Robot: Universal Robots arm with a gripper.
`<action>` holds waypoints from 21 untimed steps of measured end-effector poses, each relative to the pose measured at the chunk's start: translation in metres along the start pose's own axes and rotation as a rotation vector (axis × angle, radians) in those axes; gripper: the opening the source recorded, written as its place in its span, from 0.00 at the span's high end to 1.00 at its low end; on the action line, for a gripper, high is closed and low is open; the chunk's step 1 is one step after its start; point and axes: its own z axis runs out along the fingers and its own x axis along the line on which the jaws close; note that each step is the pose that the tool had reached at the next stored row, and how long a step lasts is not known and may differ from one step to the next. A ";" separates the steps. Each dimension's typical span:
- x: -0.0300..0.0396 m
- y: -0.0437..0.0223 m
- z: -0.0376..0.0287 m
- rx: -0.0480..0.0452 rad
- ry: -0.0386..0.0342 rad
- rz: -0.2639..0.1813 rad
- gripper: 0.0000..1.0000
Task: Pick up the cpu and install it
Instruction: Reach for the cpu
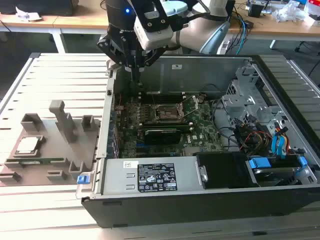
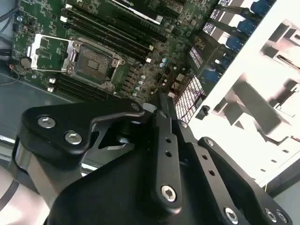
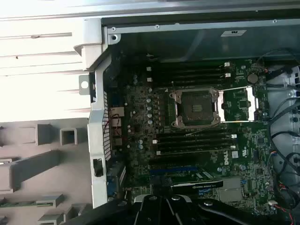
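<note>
The cpu [image 1: 27, 145], a small square chip with a silvery top, lies flat on the grey fixture [image 1: 75, 150] at the exterior view's left, outside the computer case. My gripper [image 1: 134, 74] hangs above the case's back corner on that same side, well away from the cpu. Its fingers [image 2: 161, 136] are shut together with nothing between them. The motherboard socket [image 1: 167, 111] [image 2: 93, 61] [image 3: 194, 108] is empty, and its metal frame stands open beside it.
The open black computer case [image 1: 200, 200] holds the green motherboard [image 3: 234, 154], memory slots, a graphics card [image 1: 162, 134], cables and drive bays [image 1: 272, 150]. A long green memory stick [image 1: 37, 161] lies on the fixture near the cpu. Grey upright posts [image 1: 62, 117] rise from the fixture.
</note>
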 end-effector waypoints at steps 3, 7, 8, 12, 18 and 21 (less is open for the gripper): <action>0.0024 -0.0002 -0.0001 0.0005 -0.0001 0.000 0.89; 0.0268 -0.0020 -0.0007 0.0004 -0.0012 0.000 0.89; 0.0301 -0.0023 -0.0008 0.0003 -0.0014 0.000 0.89; 0.0519 -0.0039 -0.0013 0.0006 -0.0015 0.000 0.89; 0.0684 -0.0051 -0.0017 0.0006 -0.0015 0.000 0.89; 0.0774 -0.0057 -0.0020 0.0006 -0.0014 0.000 0.89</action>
